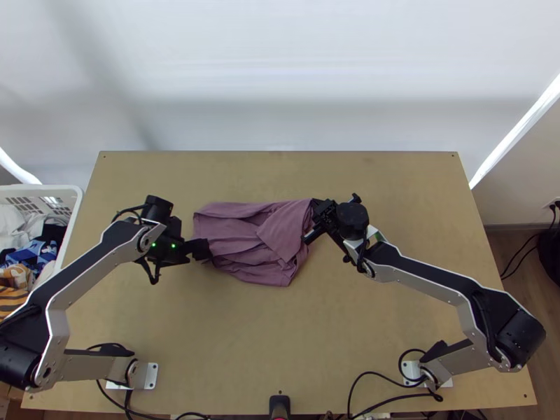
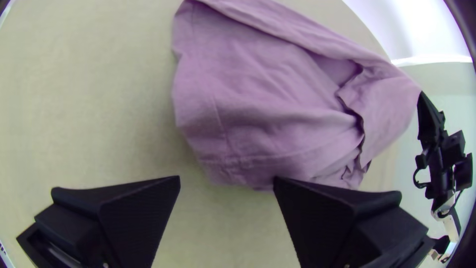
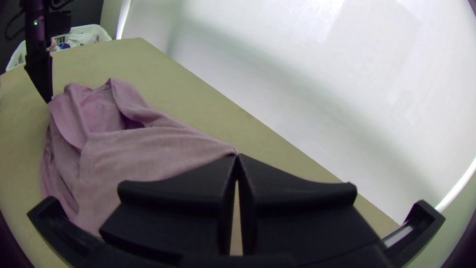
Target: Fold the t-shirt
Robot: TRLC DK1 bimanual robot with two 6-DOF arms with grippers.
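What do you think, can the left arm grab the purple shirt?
Probably yes: the left gripper is open right by the edge of the shirt, with nothing seen between them. The right gripper pinches another part, so it looks out of the way.

No readable text, label, brand, number or sign from where I stand.
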